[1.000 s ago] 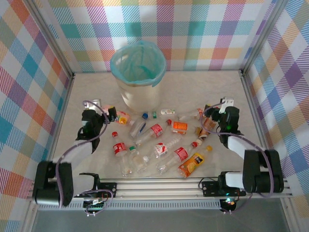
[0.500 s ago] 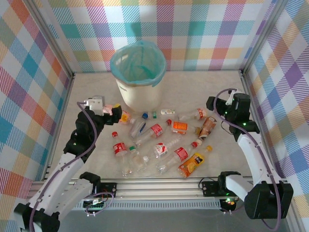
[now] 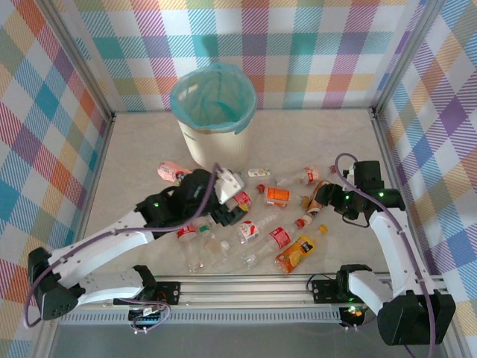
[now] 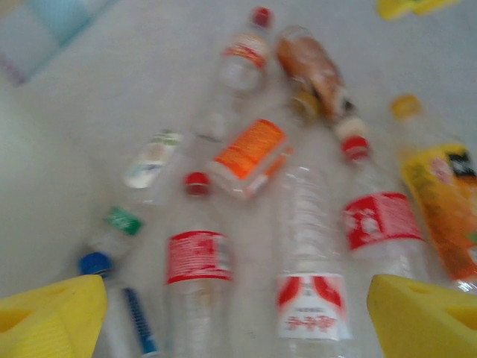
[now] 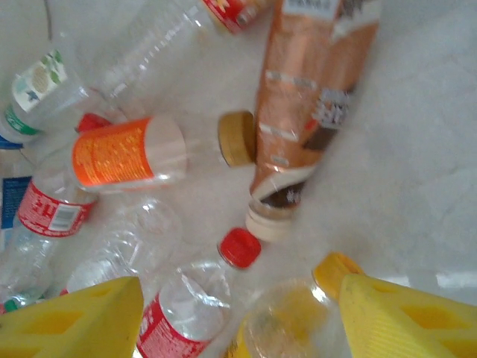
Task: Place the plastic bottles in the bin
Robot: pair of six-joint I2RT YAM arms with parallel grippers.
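My left claw [image 4: 238,313] is hanging spread wide, its blocky yellow fingers [image 4: 52,317] gripping nothing. Just ahead of it, a clear red-label bottle [image 4: 197,257] and a ribbed clear bottle [image 4: 309,298] are lying side by side. Further ahead an orange-label bottle [image 4: 250,153] is resting. All of this is blurring in my left wrist camera, so label print is unreadable.

My right claw [image 5: 242,313] is also gaping and holding nothing. A red cap [image 5: 240,247] is sitting just ahead of it, and a dented brown bottle [image 5: 305,97] is stretching away further ahead, cut off at the frame's top.

From overhead, the plastic bottles [image 3: 253,216] are scattering between my claws on the pale marbled table [image 3: 134,142]. The bin [image 3: 216,149], a smooth cream cylinder with a crinkled teal liner, is standing beyond my left claw.
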